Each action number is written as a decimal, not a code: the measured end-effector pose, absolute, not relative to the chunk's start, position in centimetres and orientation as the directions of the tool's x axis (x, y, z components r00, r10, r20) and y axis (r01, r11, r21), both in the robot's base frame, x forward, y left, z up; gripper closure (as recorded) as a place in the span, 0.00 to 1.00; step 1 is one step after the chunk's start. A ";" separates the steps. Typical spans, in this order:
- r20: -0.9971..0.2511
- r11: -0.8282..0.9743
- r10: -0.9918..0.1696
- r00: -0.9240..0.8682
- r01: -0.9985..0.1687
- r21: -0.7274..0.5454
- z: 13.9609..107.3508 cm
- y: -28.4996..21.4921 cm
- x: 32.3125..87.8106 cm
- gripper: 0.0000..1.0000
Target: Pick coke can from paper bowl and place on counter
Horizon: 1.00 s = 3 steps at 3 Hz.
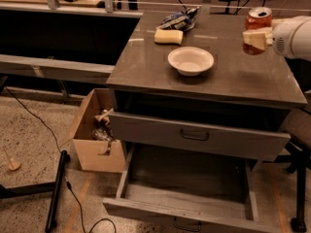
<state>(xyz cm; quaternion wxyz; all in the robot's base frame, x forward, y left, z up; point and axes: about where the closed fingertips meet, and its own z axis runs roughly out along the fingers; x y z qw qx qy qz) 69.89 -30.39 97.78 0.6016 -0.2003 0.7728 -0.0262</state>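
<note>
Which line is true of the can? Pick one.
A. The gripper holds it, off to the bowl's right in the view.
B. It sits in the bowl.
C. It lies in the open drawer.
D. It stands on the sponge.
A: the gripper is shut on the can by the counter's right edge, apart from the empty bowl.
</note>
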 end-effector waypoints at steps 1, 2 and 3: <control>-0.916 0.946 -0.306 -0.261 -0.194 -0.261 95.4 -33.1 68.8 1.00; -0.923 0.967 -0.248 -0.295 -0.130 -0.218 92.8 -34.7 69.1 0.99; -0.930 0.979 -0.195 -0.310 -0.114 -0.168 91.0 -34.5 69.6 0.79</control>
